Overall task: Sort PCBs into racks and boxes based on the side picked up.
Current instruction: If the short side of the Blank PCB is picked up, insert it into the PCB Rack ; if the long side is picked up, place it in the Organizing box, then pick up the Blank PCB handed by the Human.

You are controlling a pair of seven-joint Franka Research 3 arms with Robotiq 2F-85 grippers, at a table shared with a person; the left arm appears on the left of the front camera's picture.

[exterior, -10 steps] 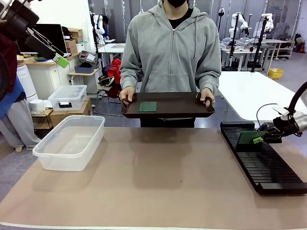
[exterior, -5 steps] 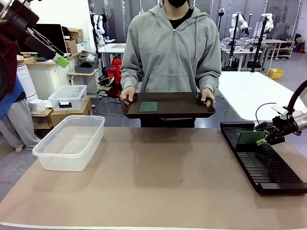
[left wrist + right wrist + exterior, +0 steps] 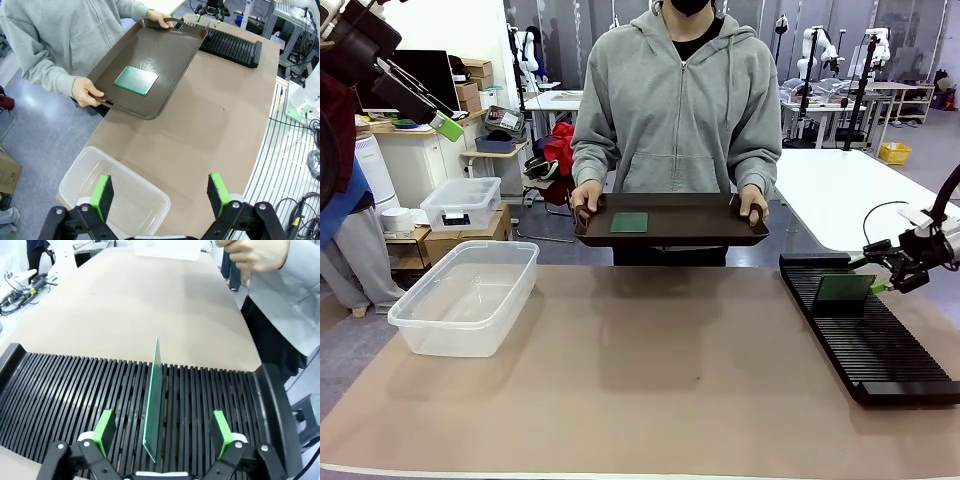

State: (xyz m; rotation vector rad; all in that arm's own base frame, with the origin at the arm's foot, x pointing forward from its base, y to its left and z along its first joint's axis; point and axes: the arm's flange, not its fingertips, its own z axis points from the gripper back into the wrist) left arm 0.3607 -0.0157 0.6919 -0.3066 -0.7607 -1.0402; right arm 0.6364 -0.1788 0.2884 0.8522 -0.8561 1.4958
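One green PCB (image 3: 844,290) stands on edge in a slot near the far end of the black rack (image 3: 868,340). My right gripper (image 3: 896,276) hovers just right of it, open. In the right wrist view the PCB (image 3: 152,400) rises from the rack (image 3: 75,390) between the spread fingers (image 3: 104,430), touching neither. A second PCB (image 3: 628,222) lies flat on the brown tray (image 3: 690,225) the person holds. My left gripper (image 3: 425,105) is raised at the far left, open and empty, above the clear box (image 3: 465,295). The left wrist view shows the box (image 3: 145,192), tray (image 3: 165,45) and PCB (image 3: 135,80).
The person stands at the far edge, both hands on the tray handles. A smaller lidded box (image 3: 460,203) sits on a cardboard box behind the table at the left. Brown table surface lies bare between the clear box and the rack.
My right gripper opened and let go of the PCB, which now stands in the rack by itself. The gripper drew back to the right and slightly up. The left arm stayed still.
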